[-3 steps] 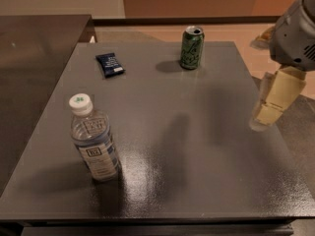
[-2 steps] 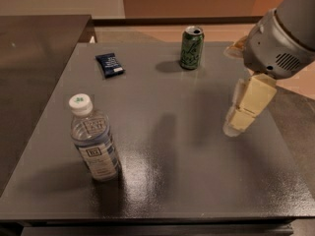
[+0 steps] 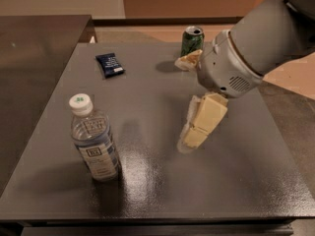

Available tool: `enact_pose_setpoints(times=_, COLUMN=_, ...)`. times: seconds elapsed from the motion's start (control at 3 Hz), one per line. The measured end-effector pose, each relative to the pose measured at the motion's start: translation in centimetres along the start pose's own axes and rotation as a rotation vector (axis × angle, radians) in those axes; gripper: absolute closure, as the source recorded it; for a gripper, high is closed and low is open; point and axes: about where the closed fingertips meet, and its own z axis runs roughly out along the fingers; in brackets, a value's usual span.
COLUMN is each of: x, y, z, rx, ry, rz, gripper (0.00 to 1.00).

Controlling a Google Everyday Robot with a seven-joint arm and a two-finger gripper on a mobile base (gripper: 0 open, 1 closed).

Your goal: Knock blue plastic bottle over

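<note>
The blue plastic bottle (image 3: 93, 141) stands upright near the table's front left; it is clear, with a white cap and a blue-and-white label. My gripper (image 3: 183, 103) hangs over the middle of the table, to the right of the bottle and well apart from it. Its two cream fingers are spread apart, one (image 3: 203, 122) pointing down-left toward the table top, the other (image 3: 189, 60) higher up near the can. It holds nothing.
A green drink can (image 3: 193, 41) stands at the table's far edge, just behind the gripper. A flat dark-blue packet (image 3: 109, 64) lies at the far left. The dark grey table (image 3: 147, 195) ends close to the bottle's front and left.
The gripper and arm have moved left and toward the table's middle, closer to the bottle. The bottle, can and packet have not moved.
</note>
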Motion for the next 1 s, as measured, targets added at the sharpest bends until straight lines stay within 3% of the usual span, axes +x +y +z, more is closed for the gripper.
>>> enact_pose_setpoints(times=0.33, x=-3.5, y=1.2, z=2.5, rx=-0.02, ry=-0.057, rz=-0.063, gripper=0.0)
enact_pose_setpoints(times=1.0, x=-8.7, y=3.8, z=6.2, rx=-0.123, ry=-0.109, rz=-0.132, gripper=0.0)
